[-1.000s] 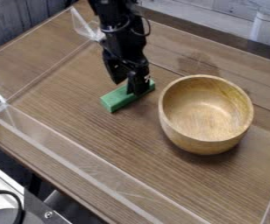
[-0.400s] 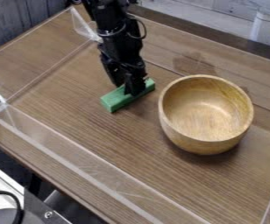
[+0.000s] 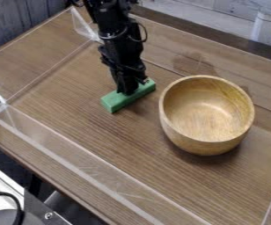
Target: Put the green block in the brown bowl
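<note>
The green block [image 3: 118, 99] lies flat on the wooden table, pointing diagonally, just left of the brown bowl [image 3: 204, 141]. My gripper [image 3: 129, 86] points straight down onto the block's middle. Its black fingers are drawn together against the block's sides, and the block still rests on the table. The middle of the block is partly hidden behind the fingers. The bowl stands upright with nothing inside it, a short gap to the right of the block.
The wooden tabletop [image 3: 55, 79] is ringed by low clear plastic walls [image 3: 55, 145] along the front and left. A darker stain [image 3: 197, 63] marks the wood behind the bowl.
The fingers, spread wide beside the block before, have closed in on its middle. The hand has stayed in about the same place and the block has not moved.
</note>
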